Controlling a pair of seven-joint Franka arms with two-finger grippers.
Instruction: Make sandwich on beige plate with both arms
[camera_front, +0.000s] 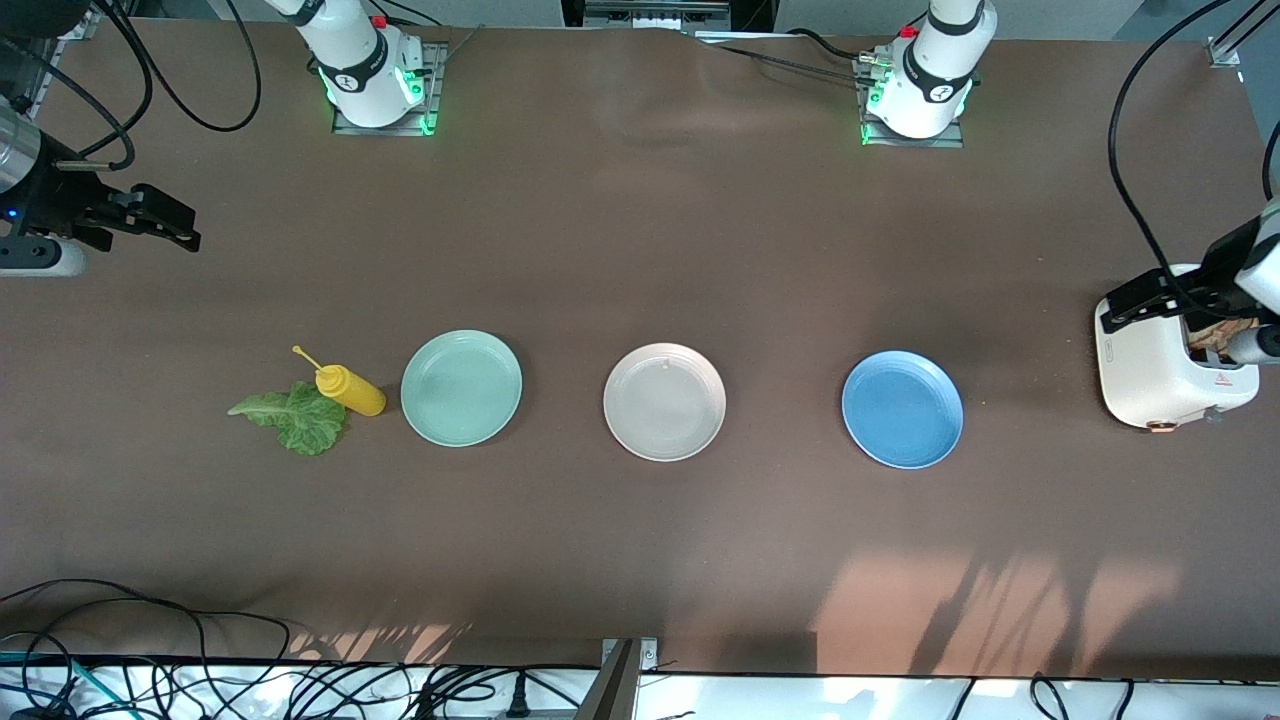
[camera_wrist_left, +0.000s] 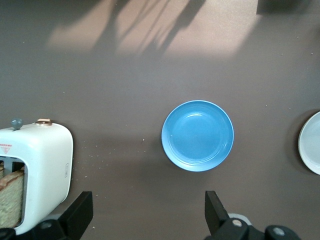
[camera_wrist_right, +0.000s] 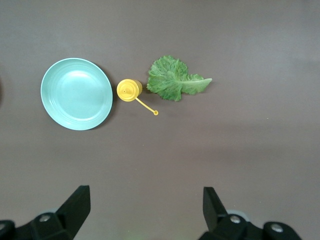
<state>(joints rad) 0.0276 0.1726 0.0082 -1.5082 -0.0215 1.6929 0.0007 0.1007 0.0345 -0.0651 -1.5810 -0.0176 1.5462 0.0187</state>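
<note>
Beige plate (camera_front: 664, 402) lies bare, seemingly well apart from both grippers' fingers.

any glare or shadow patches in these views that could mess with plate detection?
Front view: sunlit streaks with shadow stripes on the table near the camera edge, clear of the beige plate; soft sheen on the blue plate. Left wrist view: the same light patch above the blue plate, highlight on its glaze. Right wrist view: even light, mild sheen on the mint green plate.
</note>
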